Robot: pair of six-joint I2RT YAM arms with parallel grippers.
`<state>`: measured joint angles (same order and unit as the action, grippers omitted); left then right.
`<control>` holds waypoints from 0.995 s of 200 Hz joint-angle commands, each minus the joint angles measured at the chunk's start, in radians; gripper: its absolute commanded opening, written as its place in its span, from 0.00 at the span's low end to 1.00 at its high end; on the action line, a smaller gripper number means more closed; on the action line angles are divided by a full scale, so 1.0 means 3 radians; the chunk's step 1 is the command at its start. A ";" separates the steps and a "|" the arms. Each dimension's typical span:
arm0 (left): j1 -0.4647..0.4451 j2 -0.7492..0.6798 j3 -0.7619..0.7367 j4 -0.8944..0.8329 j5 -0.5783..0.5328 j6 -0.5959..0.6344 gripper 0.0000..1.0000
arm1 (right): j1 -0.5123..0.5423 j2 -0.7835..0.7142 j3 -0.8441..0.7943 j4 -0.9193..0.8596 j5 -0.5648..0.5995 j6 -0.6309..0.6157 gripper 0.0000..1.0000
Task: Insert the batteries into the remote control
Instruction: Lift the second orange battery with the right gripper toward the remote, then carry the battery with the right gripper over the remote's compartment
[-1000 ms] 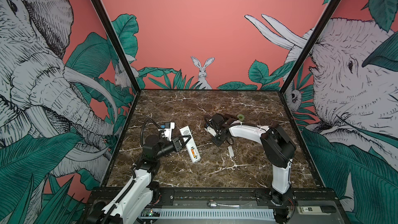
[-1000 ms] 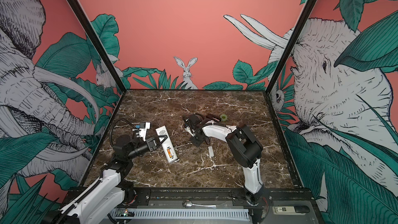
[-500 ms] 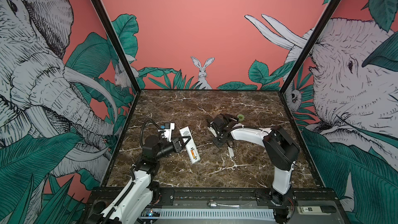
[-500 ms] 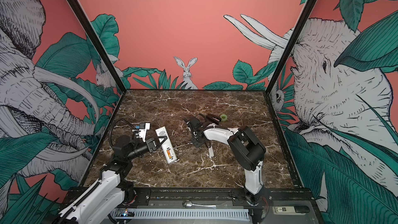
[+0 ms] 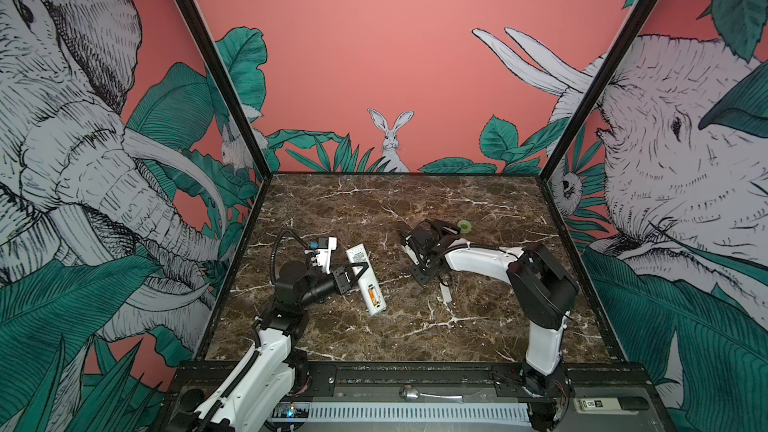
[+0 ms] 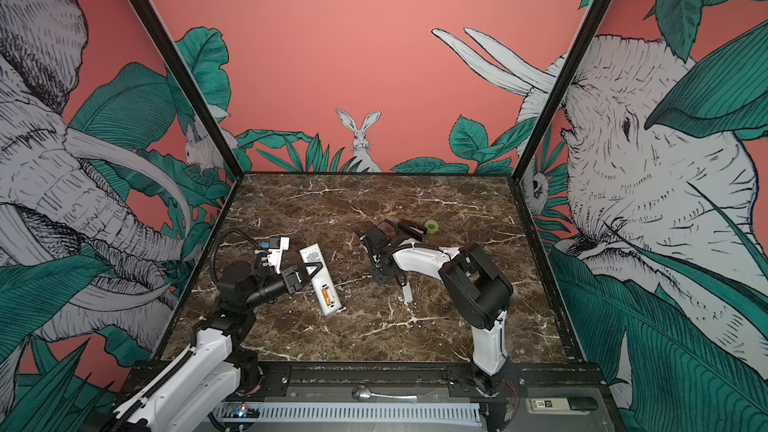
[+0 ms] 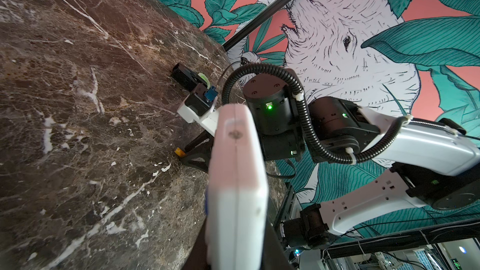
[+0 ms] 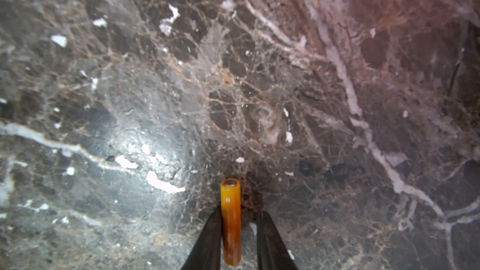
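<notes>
Abt half done: 1 orange cylindrical battery (image 5: 372, 295) in long white plastic remote (image 5: 358, 255), left-centre, clamped by left gripper (image 5: 360, 275); 2nd orange battery (image 8: 230, 219) near centre, btwn slightly parted fingers (image 8: 267, 240) of right gripper (image 8: 240, 211), not yet loaded.

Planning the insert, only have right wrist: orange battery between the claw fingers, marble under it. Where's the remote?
Observer: The remote control is left of the right claw in both top views, apart from it, back face up.
Operator: Anything loaded?
Observer: One battery sits in its open compartment, near the end closest to the robot.
Operator: Is it secured?
Observer: The left claw is shut across its middle.
</notes>
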<state>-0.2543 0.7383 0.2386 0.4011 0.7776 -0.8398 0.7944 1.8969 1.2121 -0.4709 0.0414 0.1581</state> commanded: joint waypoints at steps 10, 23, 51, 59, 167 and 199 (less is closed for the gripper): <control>0.0022 -0.0013 -0.0027 0.0033 0.0004 0.0038 0.00 | 0.0056 -0.0090 -0.0113 -0.0175 -0.0018 0.0056 0.24; 0.0020 -0.0012 -0.0027 0.0033 0.0003 0.0038 0.00 | 0.0062 -0.0099 -0.0137 -0.0175 -0.0024 0.0057 0.24; 0.0020 -0.0007 -0.0033 0.0043 0.0004 0.0034 0.00 | 0.0077 -0.0120 -0.0164 -0.0179 -0.0014 0.0065 0.24; 0.0023 -0.0003 -0.0038 0.0043 -0.0003 0.0031 0.00 | 0.0080 -0.0120 -0.0170 -0.0179 -0.0005 0.0063 0.24; 0.0019 0.0027 -0.0067 0.0152 -0.0036 -0.0006 0.00 | 0.0098 -0.0161 -0.0182 -0.0220 0.0059 0.0057 0.08; 0.0019 0.0031 -0.0087 0.0242 -0.0106 -0.0066 0.00 | 0.0129 -0.0293 -0.0229 -0.0215 0.0028 0.0092 0.04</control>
<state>-0.2543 0.7521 0.2237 0.4088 0.7612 -0.8433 0.8181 1.8584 1.1687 -0.4808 0.0490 0.1730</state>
